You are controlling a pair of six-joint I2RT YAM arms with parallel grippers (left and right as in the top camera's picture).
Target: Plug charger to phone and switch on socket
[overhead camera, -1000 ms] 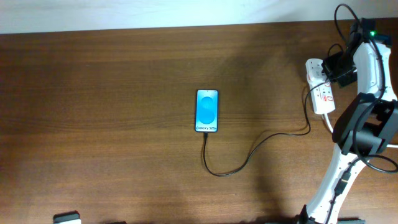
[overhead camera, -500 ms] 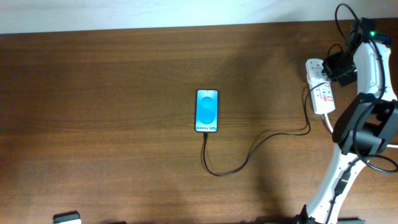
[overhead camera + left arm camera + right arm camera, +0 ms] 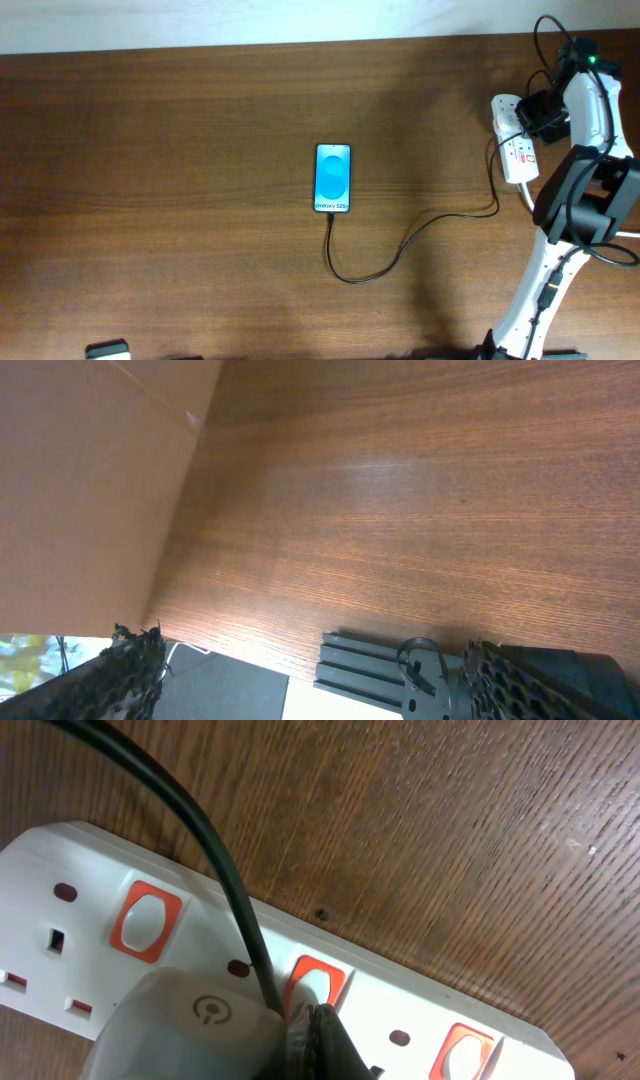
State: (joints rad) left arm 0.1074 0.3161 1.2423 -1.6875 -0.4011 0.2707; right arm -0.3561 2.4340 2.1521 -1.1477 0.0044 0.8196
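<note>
The right gripper (image 3: 318,1038), apparently closed, its tip on the middle red switch (image 3: 312,982), is over the socket (image 3: 514,140) at right frame edge; left gripper's state unclear.

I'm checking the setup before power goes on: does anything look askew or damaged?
Nothing stands out. The phone lies flat, the charger curves loosely to the socket, and nothing looks damaged.

Charger (image 3: 420,232) cable crosses open table (image 3: 180,150) between phone (image 3: 333,178) and socket (image 3: 514,140).
</note>
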